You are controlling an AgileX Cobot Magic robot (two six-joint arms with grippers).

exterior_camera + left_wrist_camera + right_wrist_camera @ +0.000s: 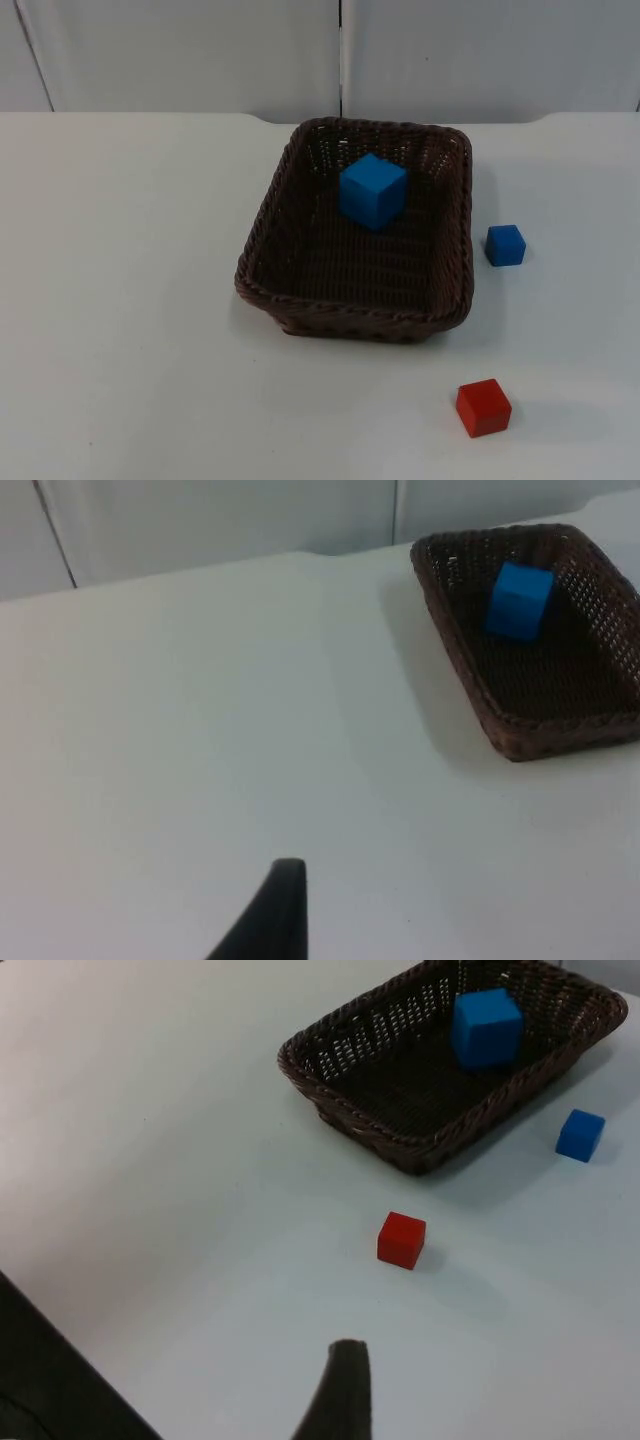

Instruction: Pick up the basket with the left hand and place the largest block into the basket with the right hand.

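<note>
A dark brown woven basket (pixel 350 315) stands on the white table, right of the middle. Inside it, toward the back, sits the largest block, a blue cube (pixel 372 190). The left wrist view has the basket (pixel 455 670) with the blue cube (pixel 520 600) far ahead of my left gripper (pixel 285 880), which hangs over bare table. My right gripper (pixel 345 1360) is pulled back over the table too, with the basket (pixel 350 1110) and the cube (pixel 486 1028) well beyond it. Neither gripper holds anything.
A small blue block (pixel 505 245) lies just right of the basket, also seen as the small blue block (pixel 580 1134) from the right wrist. A red block (pixel 484 407) sits near the front right, the same red block (pixel 401 1239) being ahead of my right gripper. The grey partition wall (pixel 200 50) closes the back.
</note>
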